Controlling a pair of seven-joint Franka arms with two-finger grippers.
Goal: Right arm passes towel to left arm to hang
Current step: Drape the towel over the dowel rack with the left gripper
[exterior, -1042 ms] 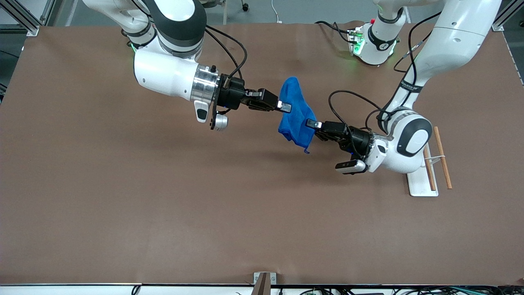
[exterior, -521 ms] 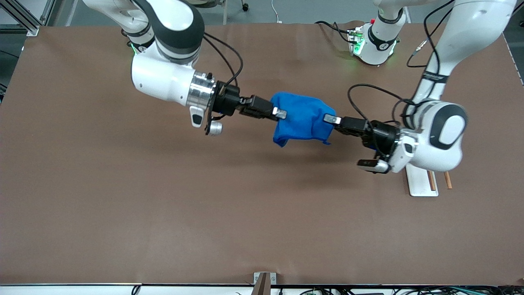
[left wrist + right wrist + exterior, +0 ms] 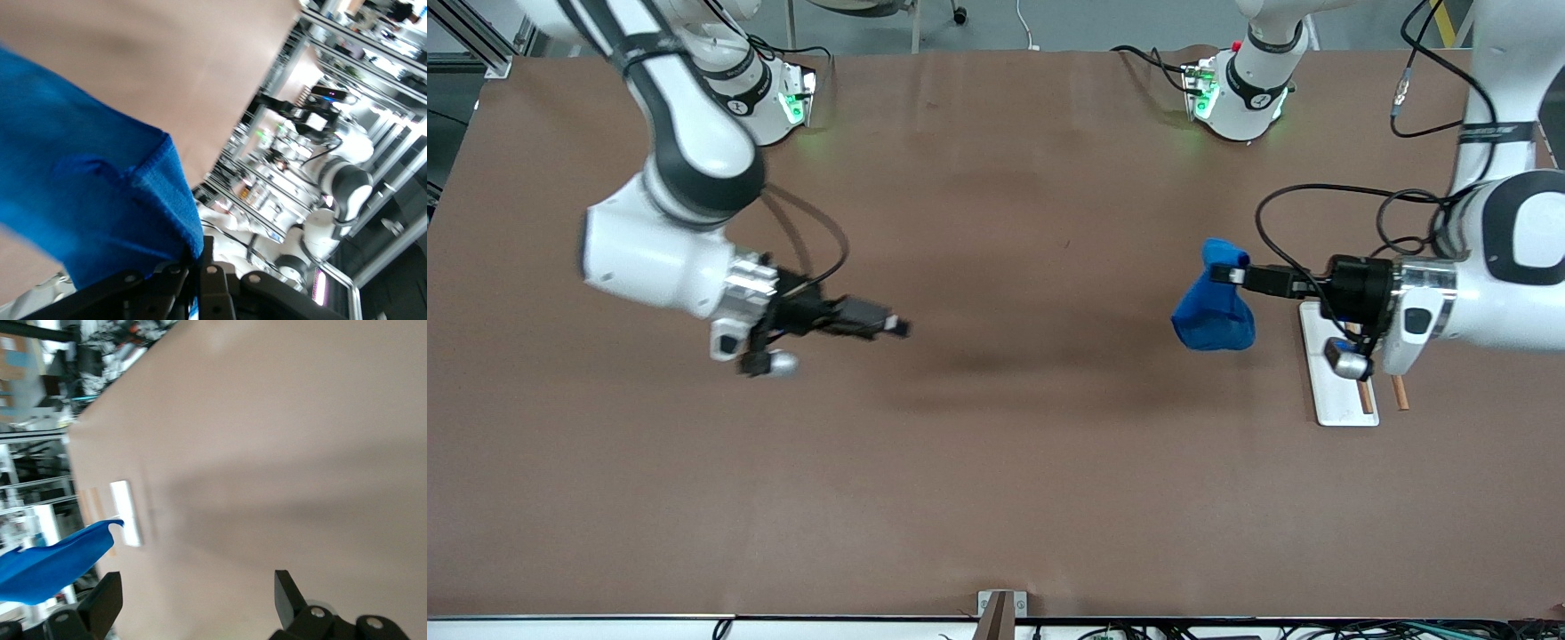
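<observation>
Towel [image 3: 1213, 311]: bright blue, fuzzy, bunched into a hanging clump, centre-right of the front frame. Pinched at its upper end by the left gripper [image 3: 1230, 275], it hangs above the table, just beside the white base plate [image 3: 1323, 391]. In the left wrist view its stitched edge shows.

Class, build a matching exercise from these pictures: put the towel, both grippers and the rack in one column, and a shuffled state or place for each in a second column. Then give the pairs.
1. bright blue fuzzy towel
2. left gripper
3. right gripper
4. white-based rack with wooden rods

A. jaws open, holding nothing
B. standing on the brown table
C. dangling in the air
D. jaws shut on cloth

Pairs: 1-C, 2-D, 3-A, 4-B
</observation>
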